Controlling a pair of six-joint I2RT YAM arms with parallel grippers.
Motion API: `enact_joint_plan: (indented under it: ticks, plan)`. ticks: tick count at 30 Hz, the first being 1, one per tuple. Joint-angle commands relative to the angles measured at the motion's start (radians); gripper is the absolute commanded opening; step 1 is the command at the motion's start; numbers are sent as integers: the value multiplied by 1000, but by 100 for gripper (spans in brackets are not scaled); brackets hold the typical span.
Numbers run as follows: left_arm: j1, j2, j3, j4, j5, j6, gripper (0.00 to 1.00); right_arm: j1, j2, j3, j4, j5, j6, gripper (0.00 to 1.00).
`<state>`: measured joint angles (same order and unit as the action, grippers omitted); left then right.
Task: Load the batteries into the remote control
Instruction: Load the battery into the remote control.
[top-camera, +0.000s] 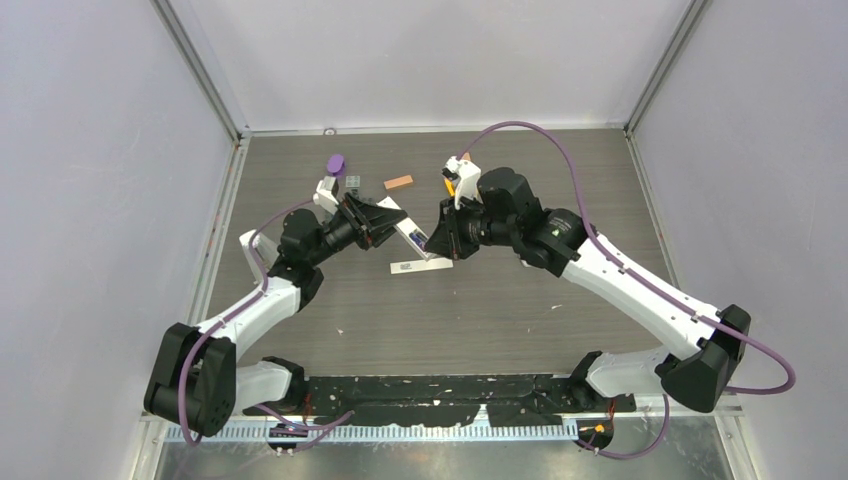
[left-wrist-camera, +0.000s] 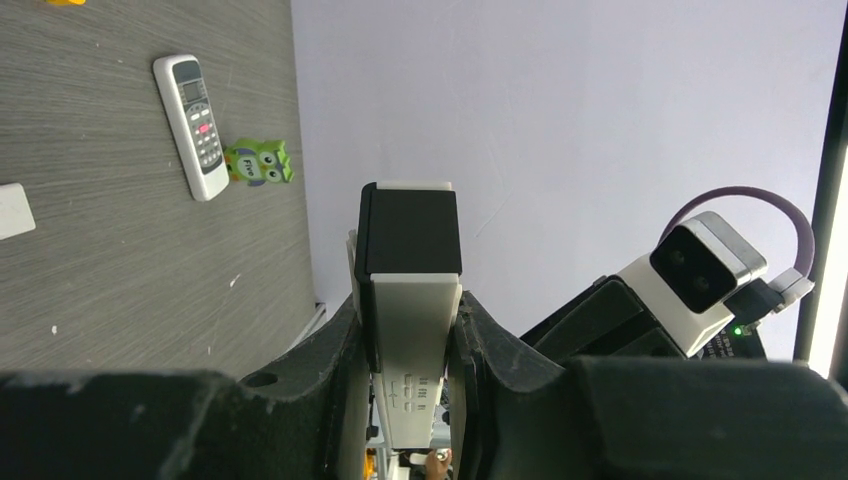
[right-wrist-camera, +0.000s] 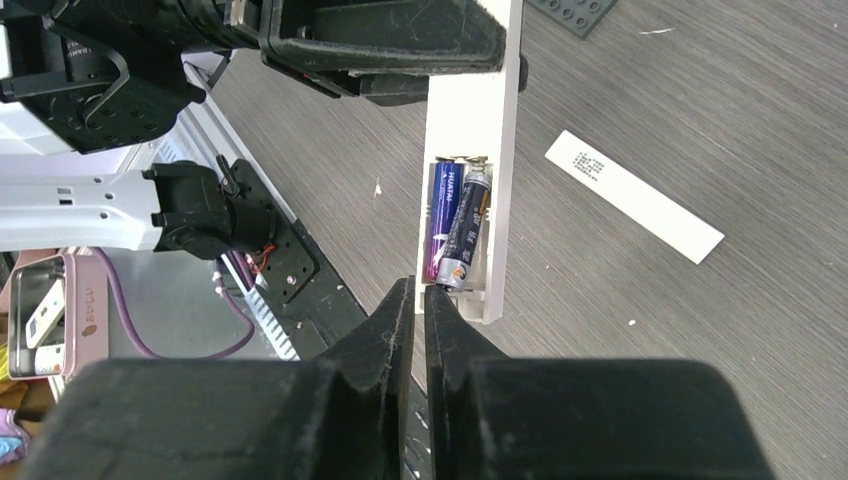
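My left gripper (left-wrist-camera: 408, 335) is shut on a white remote (left-wrist-camera: 410, 240) and holds it above the table; in the top view the gripper (top-camera: 383, 218) has the remote (top-camera: 412, 236) sticking out to the right. In the right wrist view the remote's (right-wrist-camera: 470, 120) open back compartment holds a blue-purple battery (right-wrist-camera: 441, 215) lying flat and a dark battery (right-wrist-camera: 466, 225) lying slanted, its near end raised. My right gripper (right-wrist-camera: 421, 292) is shut and empty, its tips at the dark battery's near end. It also shows in the top view (top-camera: 440, 240).
The white battery cover (right-wrist-camera: 633, 196) lies on the table under the remote, also in the top view (top-camera: 420, 265). An orange-brown block (top-camera: 398, 182), a purple piece (top-camera: 336, 163) and a dark plate (top-camera: 355, 181) lie farther back. A second remote (left-wrist-camera: 192, 125) and a green owl (left-wrist-camera: 258, 162) lie under my right arm.
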<state>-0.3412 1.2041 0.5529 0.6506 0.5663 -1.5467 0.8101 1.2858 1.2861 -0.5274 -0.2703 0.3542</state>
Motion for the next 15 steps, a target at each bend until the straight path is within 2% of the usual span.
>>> enact_joint_plan:
  ticks: [1,6,15]
  plan:
    - [-4,-23,56,54,34,47,0,6,19,59,3,77,33,12]
    - [-5,-29,95,52,75,94,0,5,48,84,-14,70,49,12]
    - [-10,-20,93,134,113,87,0,-4,81,114,-40,63,69,11]
